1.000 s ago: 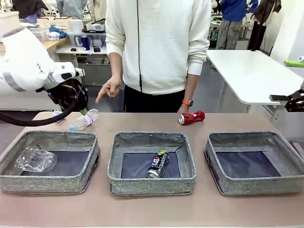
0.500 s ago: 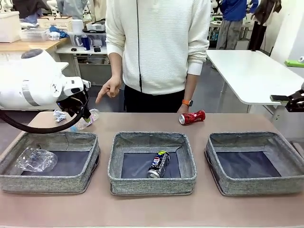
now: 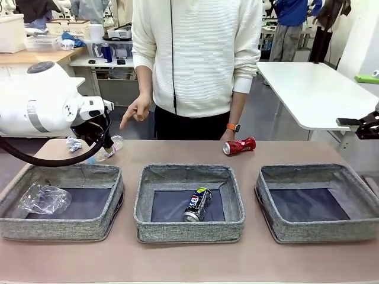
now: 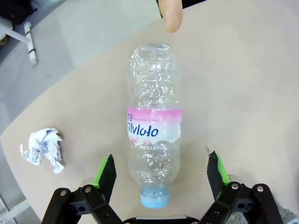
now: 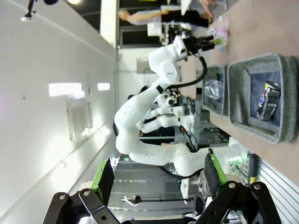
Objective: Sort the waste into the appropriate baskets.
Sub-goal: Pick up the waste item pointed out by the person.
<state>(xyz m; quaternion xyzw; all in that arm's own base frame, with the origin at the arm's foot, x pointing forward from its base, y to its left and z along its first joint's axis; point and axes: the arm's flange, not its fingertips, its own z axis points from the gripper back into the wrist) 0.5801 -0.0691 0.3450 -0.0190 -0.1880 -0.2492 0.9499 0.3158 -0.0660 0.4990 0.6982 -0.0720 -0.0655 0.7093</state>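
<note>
A small clear bottle (image 4: pixel 154 126) with a pink label lies on the table, blue cap toward my left gripper (image 4: pixel 161 169). That gripper is open, one finger on either side of the bottle's cap end, in the front view at the far left (image 3: pixel 102 144). A crumpled paper ball (image 4: pixel 42 149) lies beside it. The plastic cup (image 3: pixel 44 198) sits in the left basket (image 3: pixel 65 228), and the Pepsi can (image 3: pixel 197 204) lies in the middle basket (image 3: pixel 189 229). The red can (image 3: pixel 239 145) lies by the person's hand. My right gripper (image 5: pixel 159 177) is open and holds nothing.
The right basket (image 3: pixel 320 232) has nothing in it. A person stands at the far side, one fingertip (image 4: pixel 172 16) pointing down near the bottle's base. Bare table runs in front of the baskets and between them.
My left arm has come down and moved right, bringing its open gripper over the bottle. The right arm and the waste have not moved.
</note>
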